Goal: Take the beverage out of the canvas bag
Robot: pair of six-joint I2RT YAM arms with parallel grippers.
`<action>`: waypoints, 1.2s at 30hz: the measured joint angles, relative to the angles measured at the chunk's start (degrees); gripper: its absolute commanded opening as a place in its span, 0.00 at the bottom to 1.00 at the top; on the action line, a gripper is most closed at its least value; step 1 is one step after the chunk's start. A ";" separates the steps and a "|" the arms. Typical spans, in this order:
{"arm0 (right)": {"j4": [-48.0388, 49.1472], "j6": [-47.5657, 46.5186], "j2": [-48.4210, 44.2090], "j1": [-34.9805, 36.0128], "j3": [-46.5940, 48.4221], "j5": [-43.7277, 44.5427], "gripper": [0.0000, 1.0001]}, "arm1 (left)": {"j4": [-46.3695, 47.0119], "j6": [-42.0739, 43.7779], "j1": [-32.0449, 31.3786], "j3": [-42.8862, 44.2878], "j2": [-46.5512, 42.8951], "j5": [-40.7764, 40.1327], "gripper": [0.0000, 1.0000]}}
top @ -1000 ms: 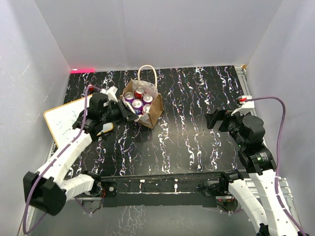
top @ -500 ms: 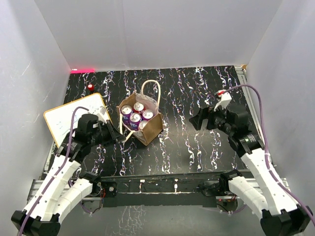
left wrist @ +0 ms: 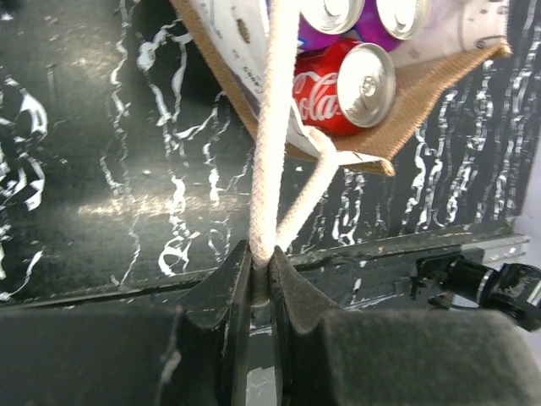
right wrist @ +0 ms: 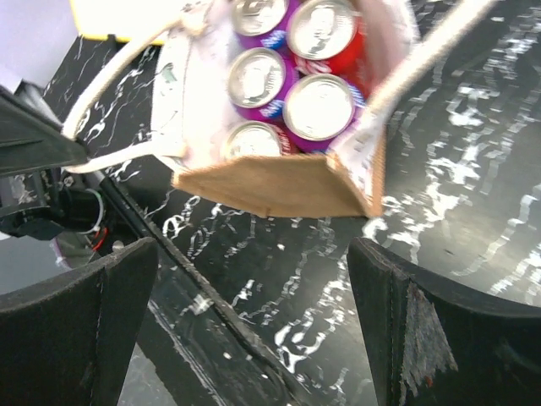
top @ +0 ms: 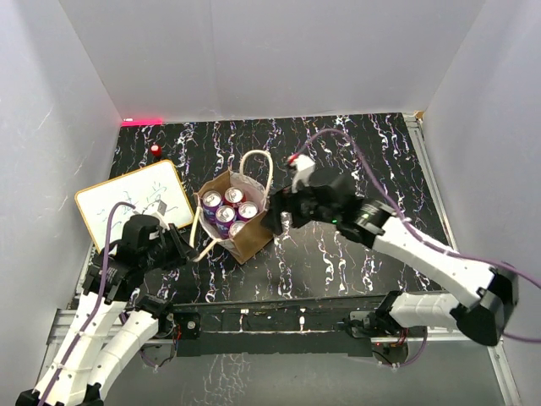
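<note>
The left gripper [left wrist: 260, 269] is pressed together on one cream handle [left wrist: 275, 118] of the canvas bag [left wrist: 420, 100]. The cord is pinched between its two dark fingers [left wrist: 228, 292] and runs taut from them up to the bag's rim. Seen from above, this gripper is held well above the black marbled table [top: 338, 254], just off the bag's near left corner. The right gripper [right wrist: 254, 254] is spread wide, its black fingers [right wrist: 80, 330] standing far apart at either edge of the wrist view. One tan side wall of the bag lies ahead of the gap between them. From above it is just beside the bag's right side; whether it touches the wall cannot be told. The bag stands upright near the middle of the table with its mouth open, and its second handle [top: 258, 167] loops up at the far side. Five drink cans stand packed inside. A red Coca-Cola can [left wrist: 348, 89] sits at the corner nearest the left gripper, and purple cans [right wrist: 260, 76] sit close behind it, their silver tops showing. To the left of the bag, an orange-rimmed whiteboard [top: 135, 199] lies flat on the table. A small red object [top: 155, 150] sits beyond it near the back wall.
</note>
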 measured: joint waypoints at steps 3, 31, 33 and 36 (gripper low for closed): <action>-0.13 0.66 6.62 7.74 4.81 4.44 0.98 | -2.49 0.55 0.00 0.28 0.07 -1.88 0.01; -18.62 6.69 52.87 10.58 46.40 29.88 0.80 | 0.83 9.90 1.53 3.89 4.85 -4.07 0.03; -18.97 6.36 55.04 9.62 48.41 28.79 0.80 | 1.01 10.43 1.55 4.20 5.11 -4.07 0.03; -19.34 5.79 56.92 9.05 50.80 27.56 0.80 | 1.33 11.02 1.55 4.24 5.92 -3.78 0.03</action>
